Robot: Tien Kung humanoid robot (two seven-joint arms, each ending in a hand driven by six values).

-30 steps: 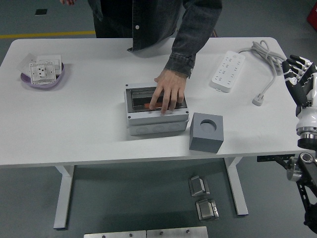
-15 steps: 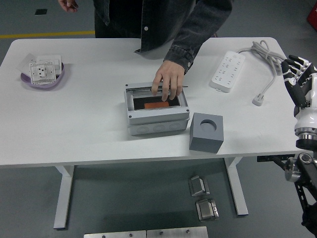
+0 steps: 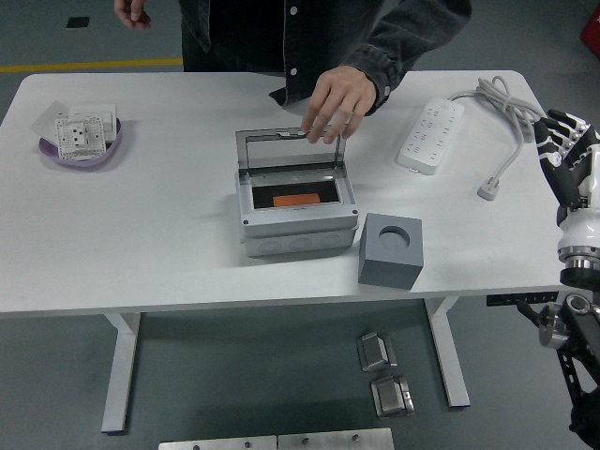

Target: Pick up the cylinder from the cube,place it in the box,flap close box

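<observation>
- A grey box [image 3: 297,208] sat near the middle of the white table [image 3: 150,244], its clear lid [image 3: 286,150] raised and standing up along the far side.
- A person's hand [image 3: 335,100] reached in from the far side and gripped the top edge of that lid near its right corner; the dark sleeve [image 3: 403,42] ran up to the picture's top.
- The person's other hand [image 3: 131,11] showed at the top left, away from the table's things.
- Inside the open box lay an orange piece [image 3: 296,200], which looked to be the cylinder, flat on the dark floor of the box.
- A grey cube [image 3: 391,249] with a round hole in its top stood just to the right of the box and a little nearer, apart from it; the hole held nothing.
- The robot's right hand [image 3: 565,150] hung at the right edge of the picture, beyond the table's right side, fingers loosely extended upward and holding nothing.
- A white power strip [image 3: 431,134] lay on the far right of the table, its cable [image 3: 502,108] looping to a plug [image 3: 488,191] nearer the right edge.
- A purple dish [image 3: 82,148] with white socket plates [image 3: 82,131] in it sat at the far left.
- Two metal parts [image 3: 384,375] lay on the floor under the table.
</observation>
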